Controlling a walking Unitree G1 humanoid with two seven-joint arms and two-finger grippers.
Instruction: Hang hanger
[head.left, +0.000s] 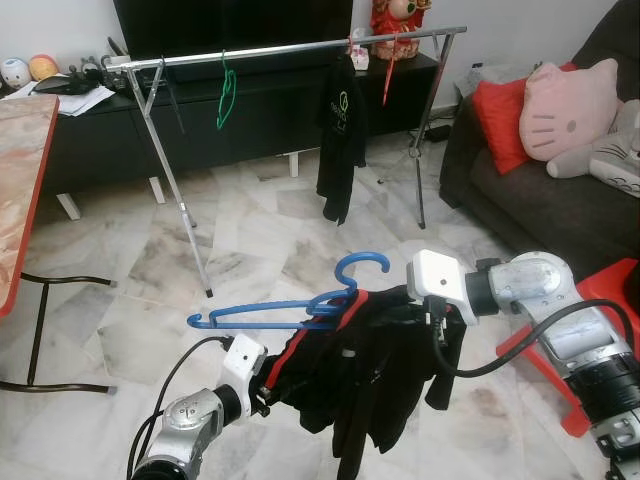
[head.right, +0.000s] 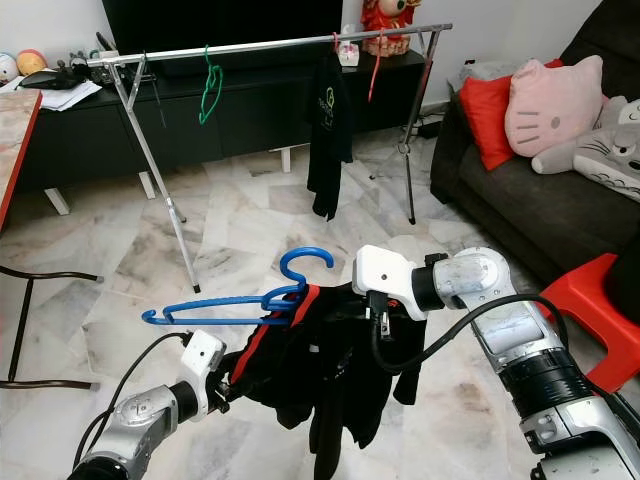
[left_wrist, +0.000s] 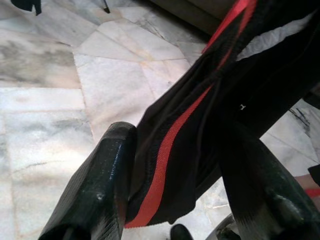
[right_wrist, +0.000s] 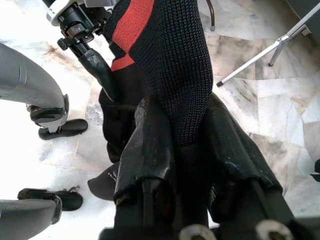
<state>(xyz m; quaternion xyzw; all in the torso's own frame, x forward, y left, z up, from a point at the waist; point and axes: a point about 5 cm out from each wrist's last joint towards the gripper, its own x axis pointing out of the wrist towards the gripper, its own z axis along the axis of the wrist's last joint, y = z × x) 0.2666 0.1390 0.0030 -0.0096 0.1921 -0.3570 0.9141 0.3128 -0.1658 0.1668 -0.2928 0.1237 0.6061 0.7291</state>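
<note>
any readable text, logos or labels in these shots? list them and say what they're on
No text can be read as words.
Black shirt hanging on the drying rack: a pale round logo on the chest, too small and blurred to read.
Black garment held by the left gripper: a tiny white mark, not legible.

Floor (head.left: 250, 250): pale marble tiles with grey veining are seen across the room.
Clothes rack (head.left: 300, 48): it is stood on the floor on splayed metal legs; a green hanger (head.left: 227, 97), a black shirt (head.left: 340, 140) and a red hanger (head.left: 388, 75) are hung from its rail.
TV bench (head.left: 250, 110): a low black unit is set on the floor behind the rack.
Sofa (head.left: 560, 200): a dark sofa is placed on the floor at the right, with a red cushion (head.left: 500, 120) and a pink plush pillow (head.left: 565, 105) on it.
Red stool (head.left: 600, 300): it is stood on the floor beside the sofa.
</note>
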